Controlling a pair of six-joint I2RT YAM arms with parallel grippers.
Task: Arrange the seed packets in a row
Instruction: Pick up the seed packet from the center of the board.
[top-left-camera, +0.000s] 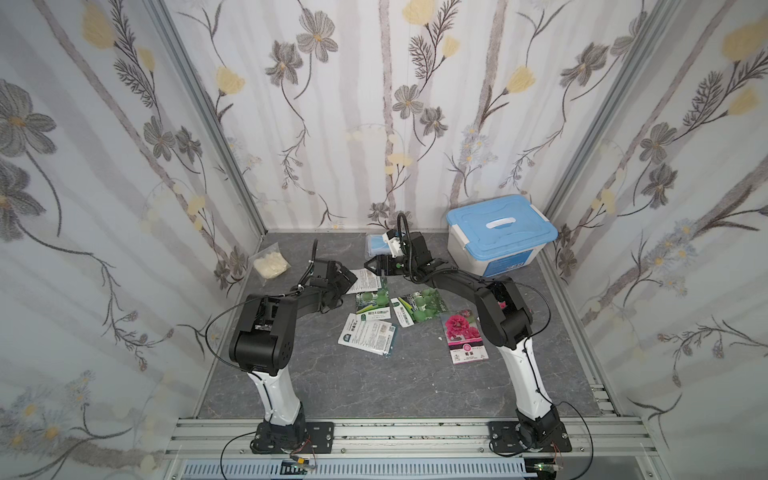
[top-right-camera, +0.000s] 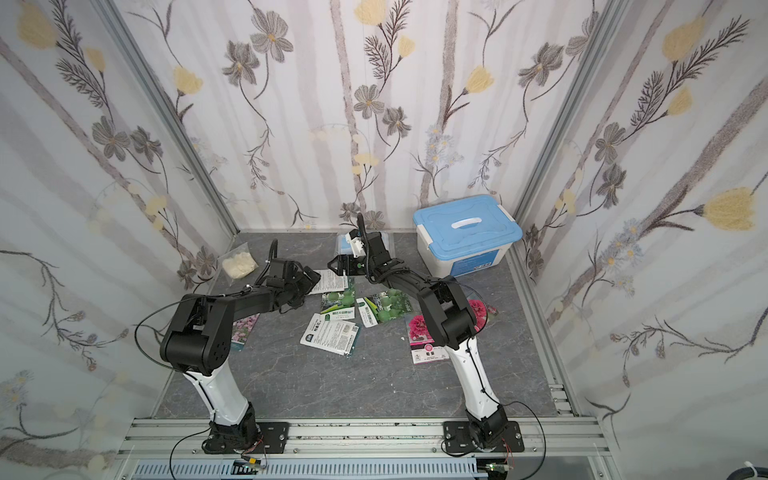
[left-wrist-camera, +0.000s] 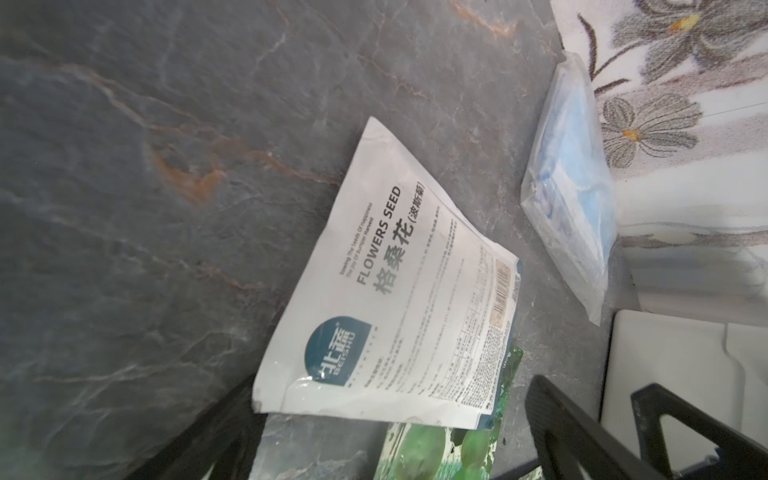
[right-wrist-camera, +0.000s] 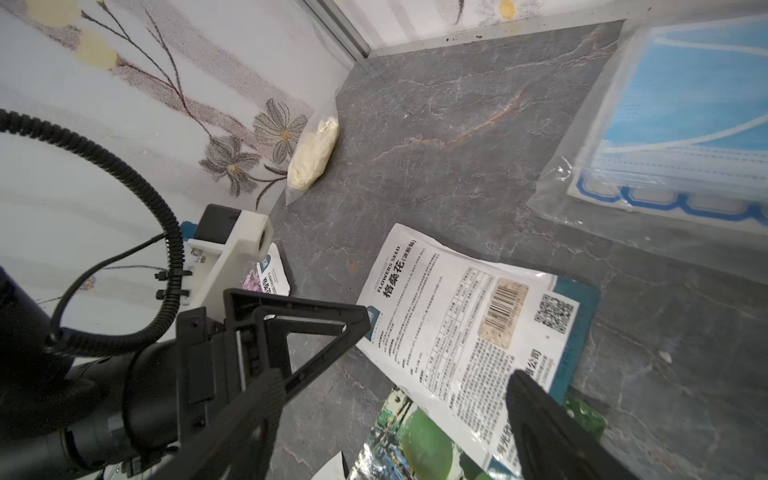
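Observation:
Several seed packets lie mid-table. A white-backed packet (top-left-camera: 365, 280) (left-wrist-camera: 399, 291) (right-wrist-camera: 457, 316) overlaps a green gourd packet (top-left-camera: 372, 305) (left-wrist-camera: 440, 453). My left gripper (top-left-camera: 349, 284) (left-wrist-camera: 386, 457) is open at its near-left corner. My right gripper (top-left-camera: 371, 264) (right-wrist-camera: 395, 424) is open above its far edge, one finger (right-wrist-camera: 548, 428) over the print. Nearer lie a second gourd packet (top-left-camera: 419, 309), another white-backed packet (top-left-camera: 368, 332) and a red-pink bloom packet (top-left-camera: 463, 336). A purple-pink packet (top-right-camera: 245, 326) shows under the left arm, and another red-pink one (top-right-camera: 480, 309) behind the right arm.
A blue-lidded white box (top-left-camera: 500, 232) stands at the back right. A clear bag with blue face masks (top-left-camera: 376, 245) (right-wrist-camera: 685, 124) lies by the back wall. A small clear bag of cream stuff (top-left-camera: 270, 264) (right-wrist-camera: 313, 153) leans in the back left corner.

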